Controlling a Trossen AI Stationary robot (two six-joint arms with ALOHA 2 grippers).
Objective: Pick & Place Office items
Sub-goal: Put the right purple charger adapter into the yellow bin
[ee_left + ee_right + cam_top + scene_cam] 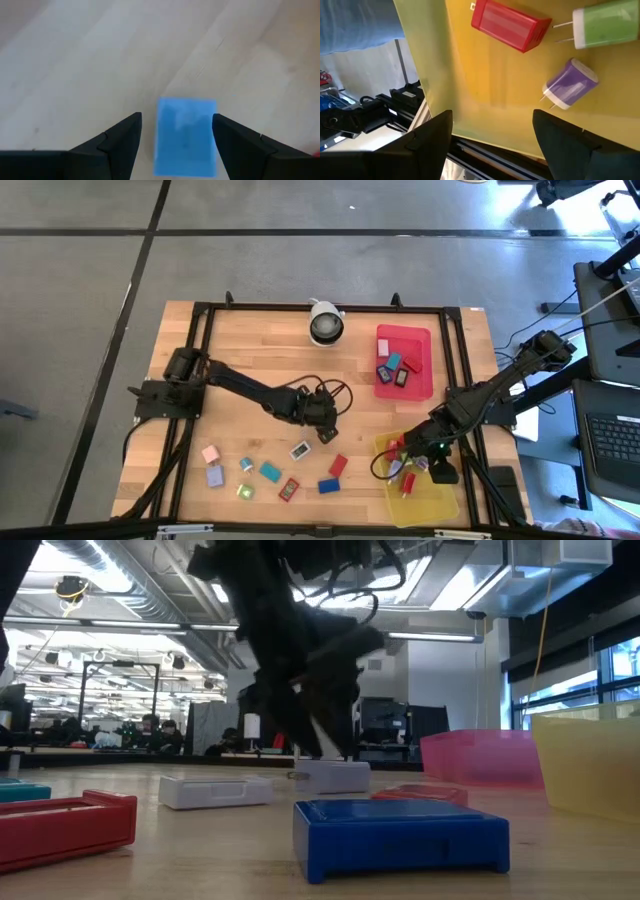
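Above the wooden table [250, 340], the left gripper [175, 132] hovered with jaws apart astride a blue block [186, 136]; over the yellow tray [485, 80], the right gripper [492, 135] hung released.

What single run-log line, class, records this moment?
left gripper: open, over blue block | right gripper: open, over yellow tray | nothing held

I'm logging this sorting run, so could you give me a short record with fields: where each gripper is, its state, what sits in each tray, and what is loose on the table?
left gripper: over the table's middle, open, fingers either side of a blue block, not closed on it
right gripper: over the yellow tray, open, holding nothing
yellow tray contents: red plug, green plug, purple plug
red tray: several small blocks
loose on the table: about nine small blocks along the front
also there: white round container at the back edge
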